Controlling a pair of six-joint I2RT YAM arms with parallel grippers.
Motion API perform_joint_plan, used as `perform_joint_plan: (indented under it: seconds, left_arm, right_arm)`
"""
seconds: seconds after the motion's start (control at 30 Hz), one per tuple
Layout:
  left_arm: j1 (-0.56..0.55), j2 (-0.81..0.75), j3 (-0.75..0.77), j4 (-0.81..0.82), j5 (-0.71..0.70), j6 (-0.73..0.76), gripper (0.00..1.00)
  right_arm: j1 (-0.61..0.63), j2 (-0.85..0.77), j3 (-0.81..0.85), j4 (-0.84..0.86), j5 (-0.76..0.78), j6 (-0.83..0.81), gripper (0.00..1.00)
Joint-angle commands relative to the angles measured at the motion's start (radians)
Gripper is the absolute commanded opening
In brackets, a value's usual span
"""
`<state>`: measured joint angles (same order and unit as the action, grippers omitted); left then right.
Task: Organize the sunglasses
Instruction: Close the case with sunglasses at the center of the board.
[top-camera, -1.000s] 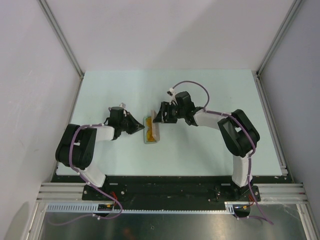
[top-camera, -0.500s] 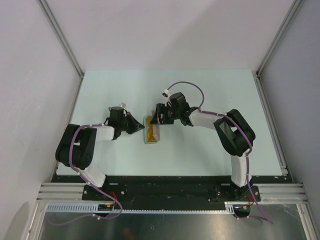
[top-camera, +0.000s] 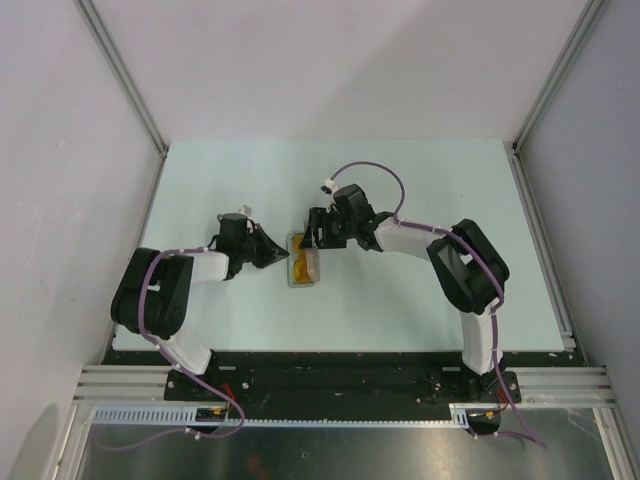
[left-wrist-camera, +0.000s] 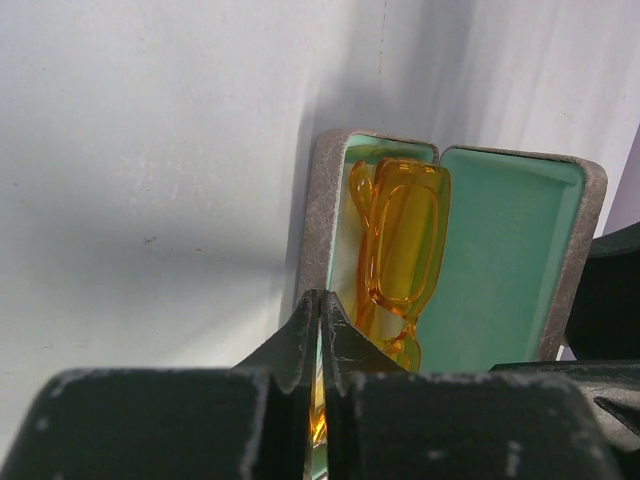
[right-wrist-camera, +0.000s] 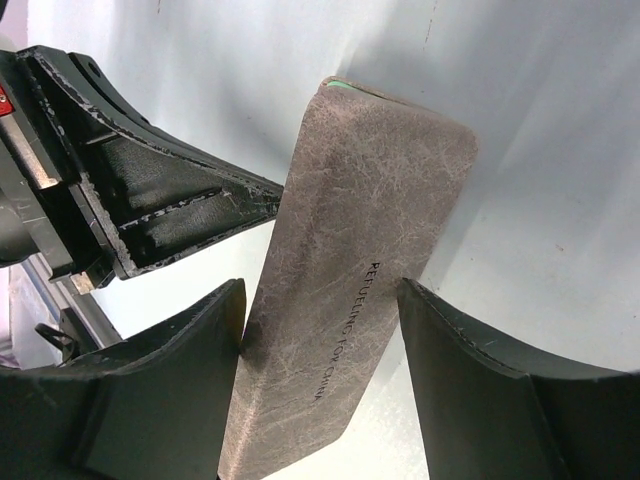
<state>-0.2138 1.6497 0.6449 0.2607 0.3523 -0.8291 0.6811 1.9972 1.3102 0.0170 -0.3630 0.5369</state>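
Note:
The sunglasses (left-wrist-camera: 400, 240), orange and translucent, lie folded in the green-lined base of the grey case (left-wrist-camera: 315, 220) at mid-table (top-camera: 301, 268). The case's lid (right-wrist-camera: 360, 260) stands tilted over the base. My right gripper (right-wrist-camera: 320, 288) is open astride that lid, with the left finger (right-wrist-camera: 215, 330) touching its edge and the right one apart from it. My left gripper (left-wrist-camera: 320, 300) is shut, tips together against the case's left wall with nothing between them. In the top view the left gripper (top-camera: 284, 258) sits left of the case and the right gripper (top-camera: 312, 235) at its far end.
The pale green table (top-camera: 420, 180) is walled by white panels left, back and right. Both arms reach in toward the middle from their bases at the near edge. The left gripper's black fingers (right-wrist-camera: 190, 215) show beside the lid in the right wrist view.
The right gripper has moved left onto the case and the lid has swung further over the base. The left gripper has stayed shut and in place.

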Motion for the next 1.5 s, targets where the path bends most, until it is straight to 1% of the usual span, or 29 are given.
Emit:
perform_joint_plan:
  seconds: [0.0, 0.23, 0.43, 0.47, 0.57, 0.6, 0.73, 0.83, 1.0, 1.47]
  left_arm:
    - [-0.002, 0.021, -0.013, -0.006, -0.007, 0.03, 0.03]
    - [-0.002, 0.012, -0.013, -0.006, -0.007, 0.031, 0.02]
    - [-0.002, 0.013, -0.011, -0.006, -0.006, 0.031, 0.02]
    - [-0.002, 0.016, -0.011, -0.006, -0.006, 0.031, 0.02]
    - [-0.002, 0.013, -0.013, -0.006, -0.006, 0.033, 0.02]
    - [-0.002, 0.013, -0.013, -0.006, -0.007, 0.033, 0.02]
    - [-0.002, 0.01, -0.013, -0.006, -0.006, 0.035, 0.02]
    - [-0.002, 0.012, -0.014, -0.006, -0.006, 0.036, 0.02]
    - [-0.002, 0.01, -0.017, -0.006, -0.004, 0.038, 0.01]
    - [-0.002, 0.004, -0.019, -0.008, -0.006, 0.039, 0.0]
  right_arm:
    - [0.017, -0.041, 0.041, -0.063, 0.058, -0.031, 0.68]
    - [0.015, -0.12, 0.041, -0.104, 0.102, -0.045, 0.7]
    - [0.011, -0.161, 0.041, -0.137, 0.095, -0.048, 0.69]
    - [0.011, -0.16, 0.041, -0.138, 0.093, -0.049, 0.68]
    - [0.005, -0.15, 0.041, -0.152, 0.095, -0.046, 0.57]
    - [0.002, -0.146, 0.041, -0.157, 0.098, -0.043, 0.52]
    - [-0.003, -0.12, 0.041, -0.146, 0.091, -0.037, 0.43]
    - [-0.005, -0.098, 0.041, -0.12, 0.073, -0.031, 0.39]
    - [-0.005, -0.052, 0.044, -0.088, 0.035, -0.017, 0.35]
    - [0.018, 0.008, 0.104, -0.107, 0.021, -0.014, 0.34]
